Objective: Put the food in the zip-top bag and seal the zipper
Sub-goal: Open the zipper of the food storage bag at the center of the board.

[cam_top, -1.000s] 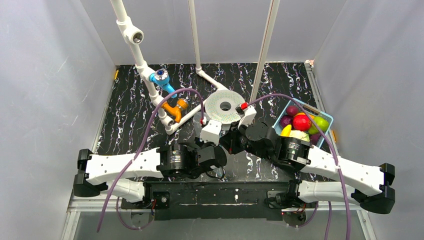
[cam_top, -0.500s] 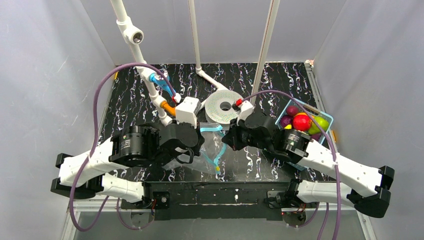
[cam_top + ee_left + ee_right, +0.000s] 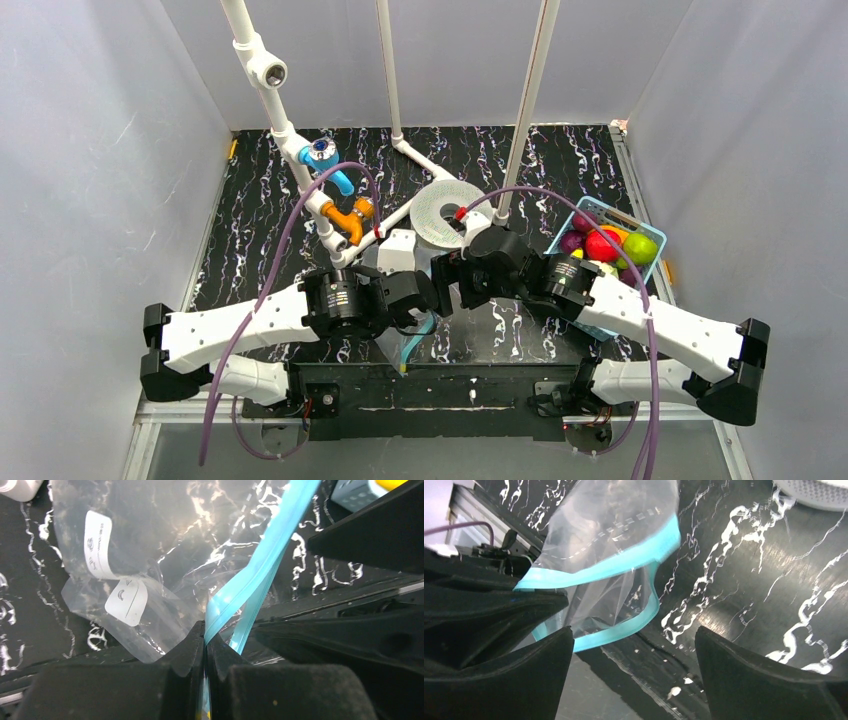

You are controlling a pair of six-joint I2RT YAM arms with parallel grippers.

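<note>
While the left gripper [image 3: 205, 647] is clamping one lip of the zipper [image 3: 260, 555], likely to hold the bag [image 3: 150, 535] open between the arms, the right gripper [image 3: 634, 635] is hovering alongside, jaws wide and empty; the food [image 3: 605, 245] is lying in the basket [image 3: 600, 206].

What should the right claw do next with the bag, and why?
Probably ease the open right claw forward and close on the loose lip of the zipper. The left claw is shut on the other lip, the bag mouth gapes, and the food sits in the basket, so the mouth likely needs holding wide first.
</note>
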